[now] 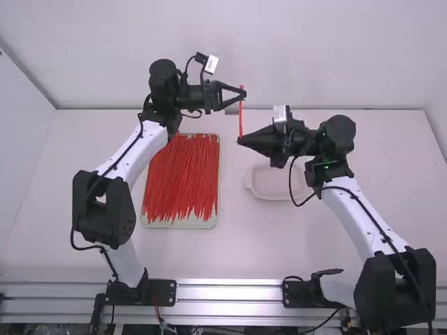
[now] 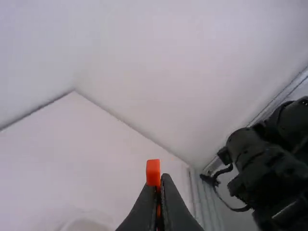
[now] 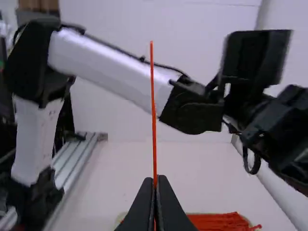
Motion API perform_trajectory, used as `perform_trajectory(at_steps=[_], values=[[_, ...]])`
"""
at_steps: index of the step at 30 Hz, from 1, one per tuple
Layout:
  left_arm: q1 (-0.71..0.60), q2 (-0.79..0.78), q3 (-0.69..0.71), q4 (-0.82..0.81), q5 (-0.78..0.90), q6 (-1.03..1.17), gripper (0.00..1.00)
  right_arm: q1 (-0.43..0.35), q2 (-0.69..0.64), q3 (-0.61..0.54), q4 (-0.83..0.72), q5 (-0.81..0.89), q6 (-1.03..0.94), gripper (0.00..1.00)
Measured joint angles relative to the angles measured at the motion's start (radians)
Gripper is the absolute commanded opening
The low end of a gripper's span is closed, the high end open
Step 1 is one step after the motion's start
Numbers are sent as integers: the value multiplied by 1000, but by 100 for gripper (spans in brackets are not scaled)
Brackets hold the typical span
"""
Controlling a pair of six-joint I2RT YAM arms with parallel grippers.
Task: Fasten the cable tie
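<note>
red cable tie [image 1: 240, 115] stands upright above the desk [image 1: 279, 230], left gripper [image 1: 237, 92] clamped on its top end, right gripper [image 1: 242, 140] clamped on the bottom end of another tie.

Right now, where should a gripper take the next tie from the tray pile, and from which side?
Probably at the near edge of the tray, coming straight down, fingers across one strap: the cable ties lie lengthwise and fan apart there, but bunch tightly at the far end.

High view overhead; wrist views close, each showing its own cable tie [image 3: 153, 120].
</note>
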Motion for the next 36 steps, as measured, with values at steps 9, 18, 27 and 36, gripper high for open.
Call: perform_trajectory(at_steps=[9,18,27,36], values=[[10,0,0,186,0,257,2,-103,0,-2,226,136,619,0],[12,0,0,308,8,377,2,-98,1,-2,195,80,909,1],[12,0,0,344,40,390,2,-21,2,-2,-19,72,911,0],[12,0,0,341,116,390,2,14,2,-2,-75,89,855,0]])
